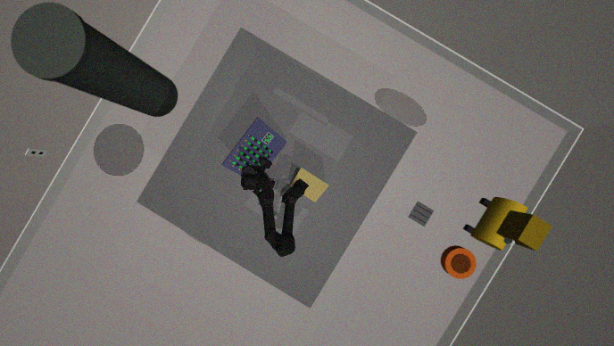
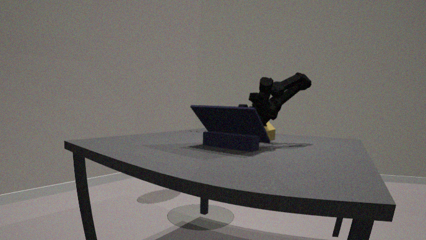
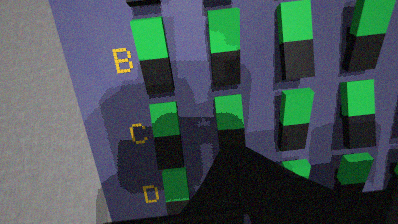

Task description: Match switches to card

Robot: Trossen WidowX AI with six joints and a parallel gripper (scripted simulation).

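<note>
The tool (image 3: 235,150) has its fingers together w/ nothing between them, so it works as 1 blunt tip. In the wrist view that tip sits at the near end of the row C switch (image 3: 229,116) in the 2nd column, covering its dark half; I cannot tell if it is touching or just above.

The switches are small stiff rockers, approx. 2-position. My judgement: they give some resistance and then tip over, so no grasp is needed, only a short straight push on the raised end. The caps look smooth, so a push off-centre could slide to a neighbour. Best contact is the middle of the raised half, close to its outer end.

The panel (image 2: 227,119) is a dark blue slanted board on a block, approx. in the middle of the bench (image 2: 340,173), well away from all 4 edges. The card (image 1: 268,137) lies on the panel's far corner, beside the grid; it is too small to read here.

Room: the gaps between columns look narrower than the tool body, so sideways moves should be made after lifting. Above the panel the space is open. The yellow block (image 1: 313,184) stands beside the arm's base, near the panel's right side.
</note>
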